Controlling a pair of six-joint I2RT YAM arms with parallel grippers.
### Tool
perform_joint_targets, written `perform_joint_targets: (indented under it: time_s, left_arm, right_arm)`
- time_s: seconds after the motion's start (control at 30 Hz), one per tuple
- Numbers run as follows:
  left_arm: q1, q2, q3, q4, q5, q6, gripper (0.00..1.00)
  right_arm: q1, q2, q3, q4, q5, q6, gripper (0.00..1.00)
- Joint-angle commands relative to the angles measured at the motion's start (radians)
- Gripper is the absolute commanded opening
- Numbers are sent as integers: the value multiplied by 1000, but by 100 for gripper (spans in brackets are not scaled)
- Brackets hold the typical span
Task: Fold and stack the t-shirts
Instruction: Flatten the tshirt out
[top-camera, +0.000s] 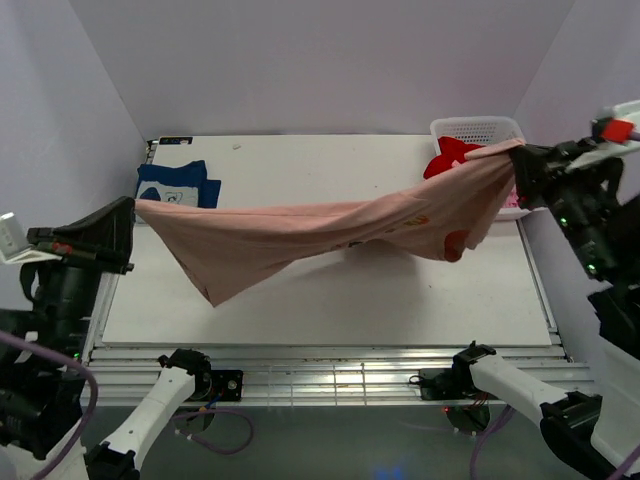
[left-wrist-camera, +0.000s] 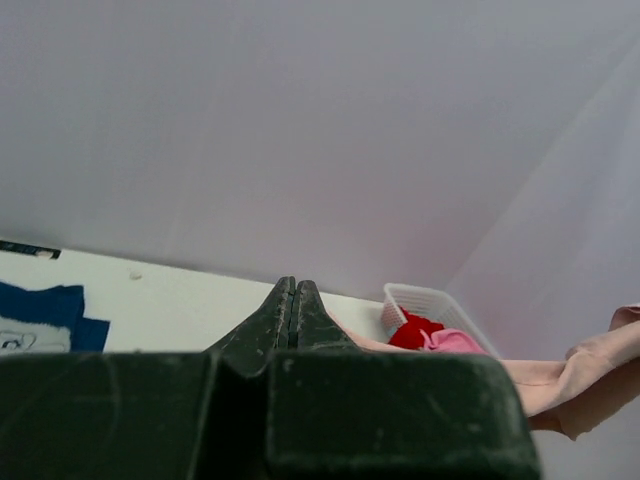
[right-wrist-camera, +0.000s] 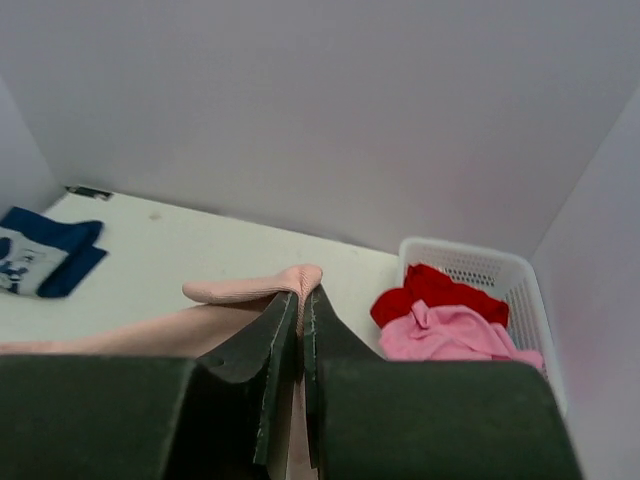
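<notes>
Currently: pink-tan t-shirt (top-camera: 330, 235) hangs stretched above desk (top-camera: 350, 300), left fingers (left-wrist-camera: 272, 325) and right fingers (right-wrist-camera: 275, 340) each clenched on an end, likely to spread it flat for folding. Navy t-shirt (top-camera: 178, 185) lies back-left.

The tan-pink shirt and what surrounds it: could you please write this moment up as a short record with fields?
tan-pink shirt: stretched in the air above the table, sagging in the middle
left gripper: shut on the shirt's left end
right gripper: shut on its right end
navy shirt: lying at the table's far left corner
basket: far right, holding a red shirt and a bright pink shirt
</notes>
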Motion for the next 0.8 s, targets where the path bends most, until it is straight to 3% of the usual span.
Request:
perform_joint_targets:
  time_s: [0.0, 0.13, 0.27, 0.4, 0.53, 0.6, 0.7, 0.77]
  left_arm:
    - [4, -3, 169, -165, 119, 9, 0]
    - [10, 32, 356, -257, 203, -16, 0]
    - [22, 64, 449, -311, 248, -31, 0]
    - [22, 60, 380, -308, 171, -37, 0]
    - [22, 38, 112, -192, 59, -34, 0]
    - [22, 40, -95, -83, 36, -48, 0]
    - [22, 83, -345, 73, -32, -66, 0]
    - [22, 165, -428, 167, -88, -77, 0]
  right_arm:
    - [-4, -27, 191, -92, -202, 11, 8]
    - [-4, -3, 408, -190, -260, 21, 8]
    - [-4, -66, 399, -156, -277, 40, 9]
    - [-4, -84, 340, -129, -198, 23, 8]
    - [-2, -75, 187, -37, -92, -12, 8]
    - [-2, -58, 48, 42, -26, -29, 8]
    - [-2, -6, -147, 183, 40, -61, 8]
    - [-1, 54, -274, 266, 58, -80, 8]
